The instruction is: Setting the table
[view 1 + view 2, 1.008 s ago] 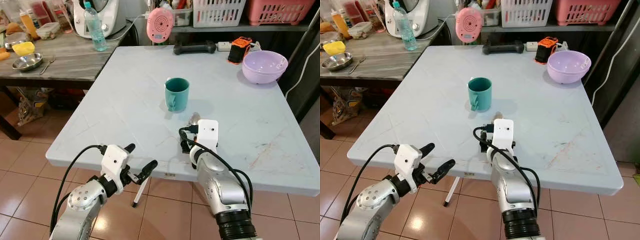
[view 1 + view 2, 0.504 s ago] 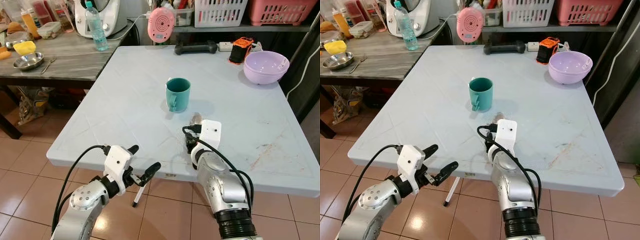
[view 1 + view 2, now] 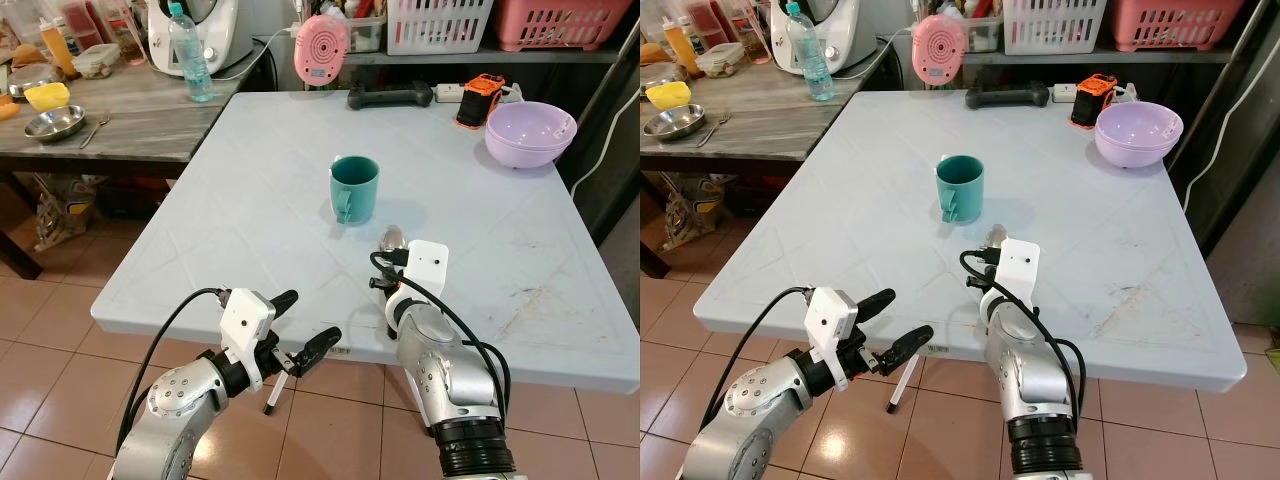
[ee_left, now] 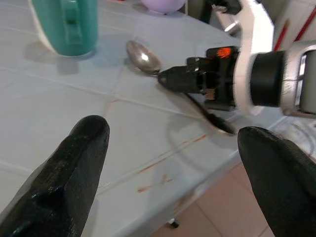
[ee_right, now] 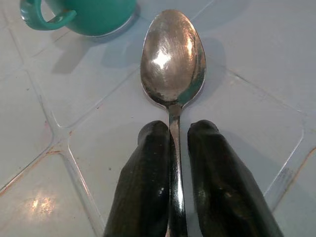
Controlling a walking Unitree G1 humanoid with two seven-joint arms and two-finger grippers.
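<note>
A teal mug [image 3: 354, 187] stands mid-table on the pale blue table [image 3: 250, 230]. Just to the near right of it lies a metal spoon [image 3: 391, 238], bowl toward the mug. My right gripper [image 5: 178, 129] is shut on the spoon's handle, low over the table near its front edge; the spoon [image 5: 173, 54] points away from the fingers [image 5: 148, 163]. My left gripper [image 3: 312, 316] hangs open in front of the table's front edge, holding nothing. From the left wrist view, the right gripper [image 4: 170, 79], the spoon [image 4: 143, 57] and the mug [image 4: 66, 24] all show.
At the table's back right are a lilac bowl [image 3: 530, 132] and an orange-black device [image 3: 481, 97]. A black dumbbell [image 3: 390, 97] and a pink round gadget [image 3: 321, 47] are at the back. A wooden side table [image 3: 130, 125] on the left carries a bottle [image 3: 189, 55] and steel bowl [image 3: 54, 122].
My left gripper has swung right and closer to the table's front edge. The right gripper has closed on the spoon, which has hardly shifted.
</note>
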